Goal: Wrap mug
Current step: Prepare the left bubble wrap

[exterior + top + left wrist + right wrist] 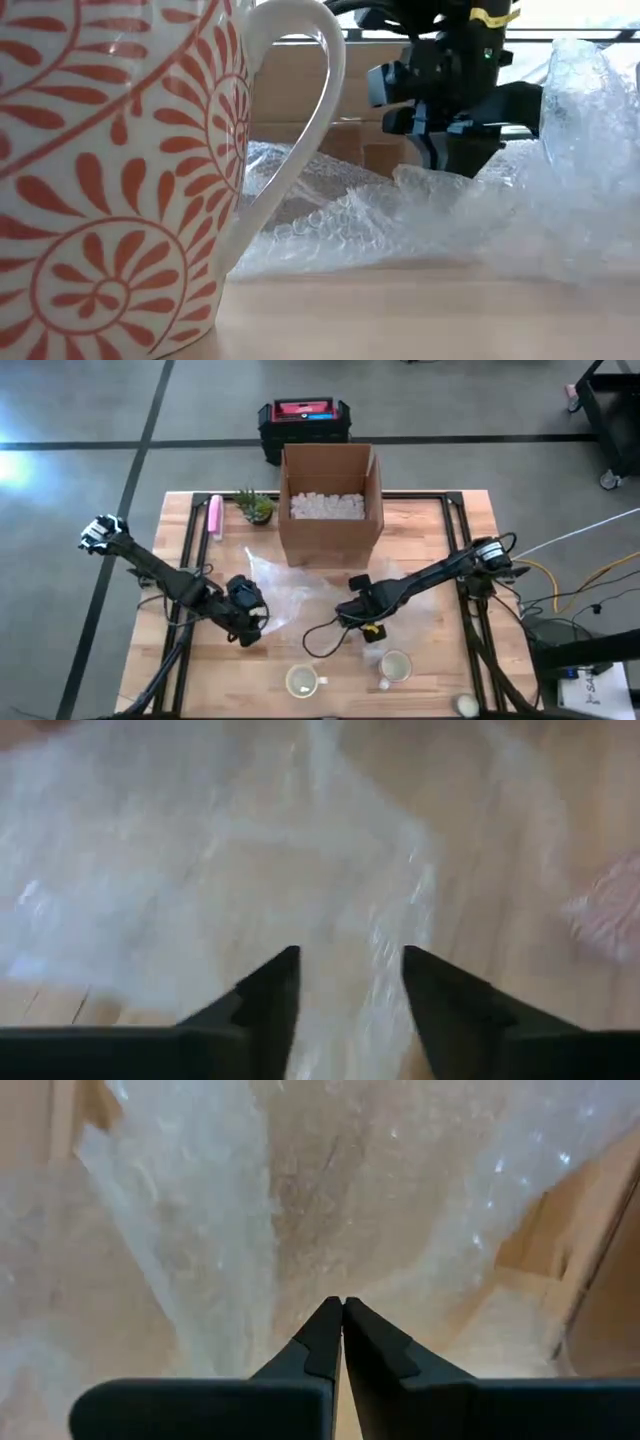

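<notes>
Clear bubble wrap [290, 595] lies spread over the middle of my wooden table [430, 680] in the high view, in front of the cardboard box [330, 505]. My left gripper [250, 622] sits at the sheet's left edge and my right gripper [352, 610] over its middle. The patterned mug [303, 681] stands on bare wood at the table's near edge, apart from the wrap, between my two grippers and nearer the camera's side than either. A second mug [395, 666] stands to its right, just in front of my right gripper.

From the low view, the patterned mug [120, 180] fills the left of the picture, upright, handle towards the wrap [420, 230], which is crumpled behind it. My right gripper comes down into the wrap beyond.

My left wrist view shows my left fingers [265, 1005] spread apart, with wrap [200, 870] lying under and between them; whether they touch it I cannot tell.

My right wrist view shows my right fingers [325, 1345] pressed together at the tips — the wrap [330, 1190] lies spread out beneath them.
</notes>
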You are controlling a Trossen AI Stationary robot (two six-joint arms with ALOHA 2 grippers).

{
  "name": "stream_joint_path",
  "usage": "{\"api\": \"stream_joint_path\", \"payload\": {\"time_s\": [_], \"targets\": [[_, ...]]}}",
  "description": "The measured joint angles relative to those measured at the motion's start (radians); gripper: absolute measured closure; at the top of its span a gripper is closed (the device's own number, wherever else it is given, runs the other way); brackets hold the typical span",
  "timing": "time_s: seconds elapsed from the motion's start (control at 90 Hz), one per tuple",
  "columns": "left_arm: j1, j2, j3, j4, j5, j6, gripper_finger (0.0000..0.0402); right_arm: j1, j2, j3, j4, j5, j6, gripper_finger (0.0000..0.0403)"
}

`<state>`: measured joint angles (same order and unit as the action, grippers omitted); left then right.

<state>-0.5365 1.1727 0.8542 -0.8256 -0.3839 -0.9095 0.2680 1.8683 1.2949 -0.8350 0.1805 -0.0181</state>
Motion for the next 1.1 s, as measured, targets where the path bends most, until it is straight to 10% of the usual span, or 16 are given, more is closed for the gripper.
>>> {"api": "stream_joint_path", "payload": {"time_s": [0.189, 0.5, 0.622, 0.822, 1.1], "targets": [[0.000, -0.002, -0.002, -0.190, -0.039, -0.185, 0.0160, 0.000, 0.000, 0.002, 0.070, 0.004, -0.005, 0.0403], [0.011, 0.005, -0.250, 0.186, -0.084, -0.174, 0.0155, 0.000, 0.000, 0.003, 0.110, 0.004, -0.013, 0.0403], [0.038, 0.016, -0.343, 0.267, -0.079, -0.192, 0.0200, 0.000, -0.001, 0.003, 0.127, 0.004, -0.020, 0.0403], [0.047, -0.008, -0.362, 0.381, -0.059, -0.183, 0.0381, 0.001, -0.001, 0.000, 0.284, 0.004, -0.011, 0.0403], [0.048, -0.033, -0.151, 0.295, -0.151, -0.022, 0.0398, 0.002, 0.097, -0.010, 0.588, -0.015, -0.012, 0.0403]]}}
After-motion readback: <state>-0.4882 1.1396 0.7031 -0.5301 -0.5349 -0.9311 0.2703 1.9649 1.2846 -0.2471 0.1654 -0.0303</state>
